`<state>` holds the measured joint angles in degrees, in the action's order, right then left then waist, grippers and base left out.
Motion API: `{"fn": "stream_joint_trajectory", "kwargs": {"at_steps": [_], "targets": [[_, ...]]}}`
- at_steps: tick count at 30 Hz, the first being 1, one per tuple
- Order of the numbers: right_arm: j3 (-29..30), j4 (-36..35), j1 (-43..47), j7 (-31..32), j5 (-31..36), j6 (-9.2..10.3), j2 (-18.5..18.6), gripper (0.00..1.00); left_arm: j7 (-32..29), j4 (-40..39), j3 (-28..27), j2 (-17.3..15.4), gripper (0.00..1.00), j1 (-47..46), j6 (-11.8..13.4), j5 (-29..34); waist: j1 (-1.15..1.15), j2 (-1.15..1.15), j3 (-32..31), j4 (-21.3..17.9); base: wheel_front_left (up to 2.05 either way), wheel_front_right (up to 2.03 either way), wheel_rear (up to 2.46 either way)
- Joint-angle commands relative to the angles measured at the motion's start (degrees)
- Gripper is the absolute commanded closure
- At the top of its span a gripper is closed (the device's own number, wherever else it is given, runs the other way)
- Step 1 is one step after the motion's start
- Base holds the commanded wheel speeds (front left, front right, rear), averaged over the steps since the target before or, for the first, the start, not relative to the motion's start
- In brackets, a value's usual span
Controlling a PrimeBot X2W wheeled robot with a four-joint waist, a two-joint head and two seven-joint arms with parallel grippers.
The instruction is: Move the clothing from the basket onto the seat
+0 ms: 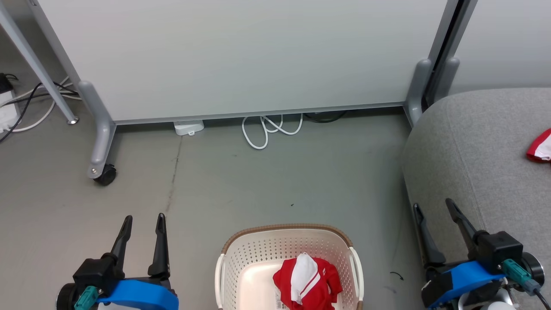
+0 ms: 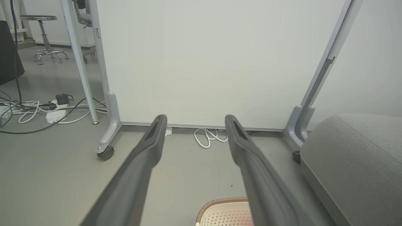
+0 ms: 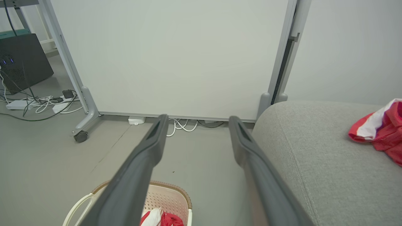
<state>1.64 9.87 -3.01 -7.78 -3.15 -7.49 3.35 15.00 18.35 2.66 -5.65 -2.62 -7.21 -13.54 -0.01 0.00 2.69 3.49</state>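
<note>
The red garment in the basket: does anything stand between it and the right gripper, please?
Nothing visible does: the red garment lies uncovered in the open-topped basket, and the open right gripper sits off to its side.

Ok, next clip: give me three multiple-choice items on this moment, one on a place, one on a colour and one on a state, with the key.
1. Where does the red-and-white garment outside the cream perforated plastic basket lie?
A. on the grey fabric seat
B. draped over the basket's rim
C. hanging from a basket handle

2. What colour is the basket's woven-look rim?
A. blue
B. brown
C. black

3. How do the left gripper and the right gripper stand?
A. both shut on cloth
B. left open, right shut on a handle
C. both open, holding nothing

Key:
1 A: the garment rests on the seat at the head view's right edge.
2 B: a brown band tops the cream wall.
3 C: each gripper's jaws stand apart with nothing between them.
</note>
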Motion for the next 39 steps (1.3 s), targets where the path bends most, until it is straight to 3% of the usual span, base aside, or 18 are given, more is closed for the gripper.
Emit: {"fn": "stream_joint_trajectory", "kwargs": {"at_steps": [1,27,39], "targets": [[0.23,-0.32,0.87,0.14,-0.18,-0.01,-0.22,0.0,0.27,0.07,-0.14,-0.26,0.0,0.32,-0.42,-0.08,0.01,0.0,-0.2,0.27,0.0,0.0,0.0],[0.33,-1.65,1.03,0.9,-0.73,-0.01,-0.51,0.0,0.27,0.2,0.95,-0.6,0.0,-1.01,-0.26,-0.38,0.01,0.0,1.47,-0.44,0.0,0.0,0.0],[-2.44,-3.11,-2.34,1.06,-0.71,-0.01,-0.48,0.0,0.27,9.0,10.38,-0.71,0.0,-9.03,-0.26,-3.45,0.01,0.0,9.72,-4.65,0.0,0.0,0.0]]}}
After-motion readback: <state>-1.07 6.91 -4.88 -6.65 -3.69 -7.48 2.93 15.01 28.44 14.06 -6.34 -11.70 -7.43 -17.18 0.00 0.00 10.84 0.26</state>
